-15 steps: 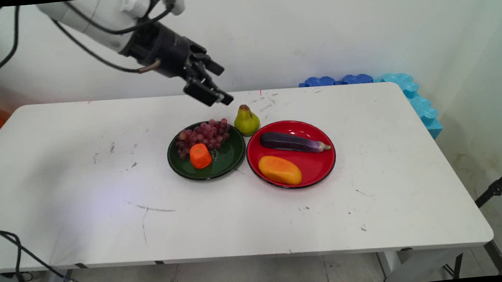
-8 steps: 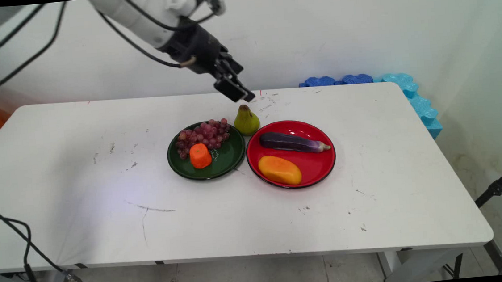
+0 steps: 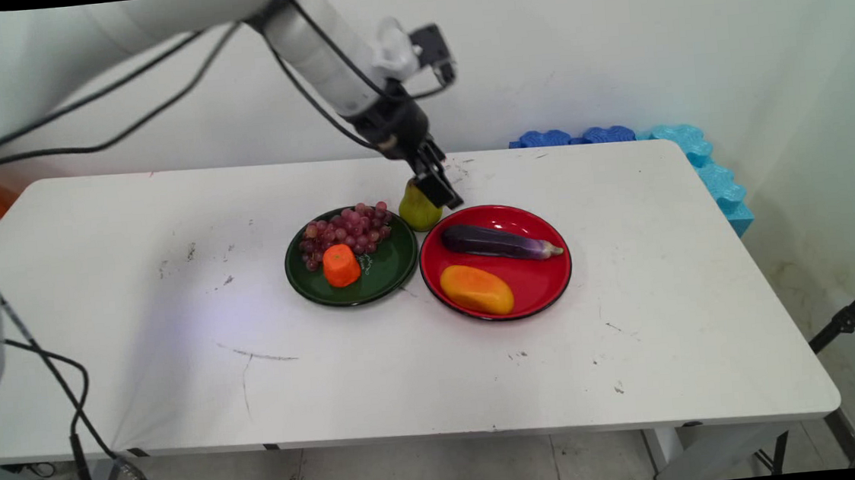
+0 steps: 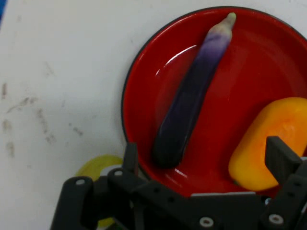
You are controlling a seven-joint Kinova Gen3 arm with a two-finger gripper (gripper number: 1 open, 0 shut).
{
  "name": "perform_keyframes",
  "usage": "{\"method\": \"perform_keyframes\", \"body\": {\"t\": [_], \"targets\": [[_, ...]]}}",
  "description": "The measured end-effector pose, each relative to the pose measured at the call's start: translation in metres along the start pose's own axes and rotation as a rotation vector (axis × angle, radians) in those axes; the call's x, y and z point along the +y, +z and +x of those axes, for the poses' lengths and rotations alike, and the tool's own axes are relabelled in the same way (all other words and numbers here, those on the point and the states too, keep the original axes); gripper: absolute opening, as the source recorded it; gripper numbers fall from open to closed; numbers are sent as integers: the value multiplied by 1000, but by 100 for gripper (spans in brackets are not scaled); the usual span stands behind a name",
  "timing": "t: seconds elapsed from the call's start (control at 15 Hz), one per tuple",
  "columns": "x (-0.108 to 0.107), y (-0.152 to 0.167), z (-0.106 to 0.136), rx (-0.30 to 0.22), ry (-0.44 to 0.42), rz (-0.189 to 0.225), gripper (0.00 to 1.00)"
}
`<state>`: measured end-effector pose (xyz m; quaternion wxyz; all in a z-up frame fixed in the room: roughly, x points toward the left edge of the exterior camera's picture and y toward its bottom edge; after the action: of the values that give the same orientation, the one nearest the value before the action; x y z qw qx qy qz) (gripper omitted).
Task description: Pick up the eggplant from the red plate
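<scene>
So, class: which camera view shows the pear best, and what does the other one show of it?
The main view. There the pear stands on the white table behind the green plate and red plate, its top hidden by the gripper. The hand view shows only a yellow-green sliver beside the gripper's linkage.

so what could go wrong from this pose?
1. The gripper is above and to one side of the pear, which stands upright on the bare table. A sideways nudge could tip it.
2. The pear stands close to both the green plate holding grapes and the red plate. A tipped pear could roll against either.
3. The hand view shows mostly the eggplant, and the pear only at the edge, so alignment looks uncertain.
</scene>
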<state>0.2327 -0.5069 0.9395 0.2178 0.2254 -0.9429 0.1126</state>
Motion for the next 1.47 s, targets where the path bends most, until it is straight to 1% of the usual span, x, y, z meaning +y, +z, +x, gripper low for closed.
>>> {"method": "perform_keyframes", "body": {"t": [0.33,0.6,0.93,1.2,1.27,1.47], "targets": [[-9,64,17,-40,55,-48,100],[-14,106,24,-51,97,-81,100],[-16,141,25,-58,145,-110,100],[-16,157,26,-59,172,-121,100],[-16,160,26,-57,179,-122,0],[-19,166,30,-52,200,-119,0]]}}
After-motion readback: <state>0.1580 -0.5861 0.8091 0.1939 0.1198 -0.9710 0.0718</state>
